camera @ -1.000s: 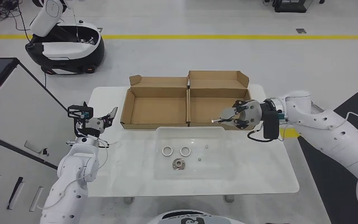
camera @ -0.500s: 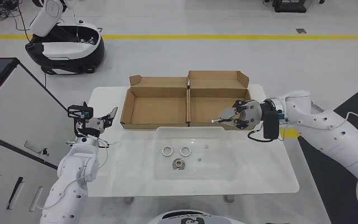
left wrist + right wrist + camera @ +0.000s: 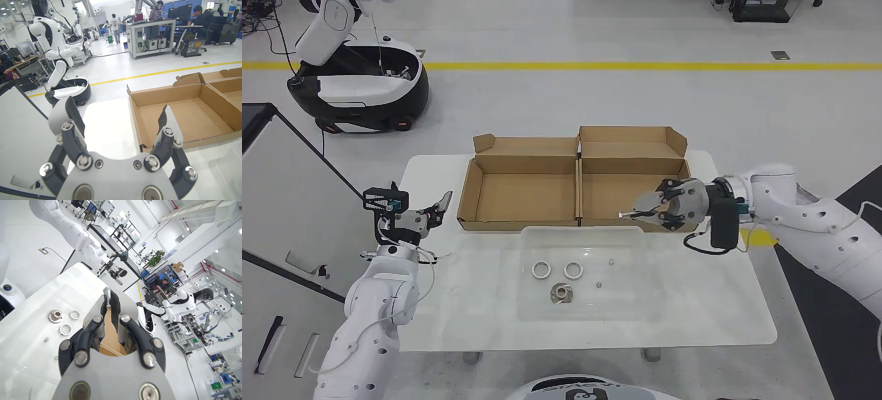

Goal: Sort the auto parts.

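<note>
the right gripper [image 3: 639, 211] is clamped tight on a small steel bolt [image 3: 623, 214], holding it by the shank so that the head sticks out past the fingertips; up close, from the wrist, the bolt [image 3: 108, 298] sits pinched between the ribbed black pads [image 3: 114, 306] with brown cardboard showing beneath them. it hangs over the floor of the right box [image 3: 607, 190], close to that box's near wall, though i cannot tell how high above the cardboard it is. the left box [image 3: 517, 198] stands right against it, side by side, both with their flaps folded out at the far side. in front of the boxes, on the white table [image 3: 712, 310], there is a clear plastic tray [image 3: 637, 295] with the loose parts in it: two metal rings [image 3: 540, 269] [image 3: 573, 269] lying next to each other, a flanged hub [image 3: 561, 293] just nearer than them, and two tiny washers [image 3: 612, 262] [image 3: 600, 286] off to one side, none of them touching. the left gripper [image 3: 432, 210] is over the left part of the table, beside the left box but apart from it, with its fingers spread wide and nothing between them; from its own wrist the left gripper [image 3: 118, 113] looks out along the box's outer wall.
</note>
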{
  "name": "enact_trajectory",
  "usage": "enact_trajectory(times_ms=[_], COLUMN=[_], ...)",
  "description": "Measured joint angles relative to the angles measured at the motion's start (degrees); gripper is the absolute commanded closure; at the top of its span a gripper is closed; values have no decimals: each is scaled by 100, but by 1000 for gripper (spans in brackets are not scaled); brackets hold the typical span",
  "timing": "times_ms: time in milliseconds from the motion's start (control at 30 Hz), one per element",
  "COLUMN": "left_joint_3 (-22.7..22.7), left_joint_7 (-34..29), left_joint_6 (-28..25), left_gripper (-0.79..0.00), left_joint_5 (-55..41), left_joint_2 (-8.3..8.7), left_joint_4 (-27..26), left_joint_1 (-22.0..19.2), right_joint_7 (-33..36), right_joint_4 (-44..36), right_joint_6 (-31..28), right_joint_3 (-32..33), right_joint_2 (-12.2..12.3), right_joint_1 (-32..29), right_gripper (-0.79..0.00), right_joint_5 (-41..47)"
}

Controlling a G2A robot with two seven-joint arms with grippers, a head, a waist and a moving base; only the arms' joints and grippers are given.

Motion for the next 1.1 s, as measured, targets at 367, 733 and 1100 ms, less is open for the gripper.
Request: enact_trajectory(times_ms=[367, 733, 1100], left_joint_3=[0, 0, 0], left_joint_7=[0, 0, 0], left_joint_6=[0, 0, 0], left_gripper=[-785, -785, -785], left_joint_5=[0, 0, 0], left_joint_2=[0, 0, 0], left_joint_4=[0, 0, 0], left_joint_1=[0, 0, 0], right_joint_7=[-586, -1236, -1711], right_joint_4=[-237, -849, -1668], right_joint_6=[226, 822, 1296], right_joint_3=[330, 450, 160], right_joint_2=[-59, -158, -352], right_joint_1=[-288, -404, -66], right_gripper=[0, 0, 0], right_joint_5=[361, 1224, 2213])
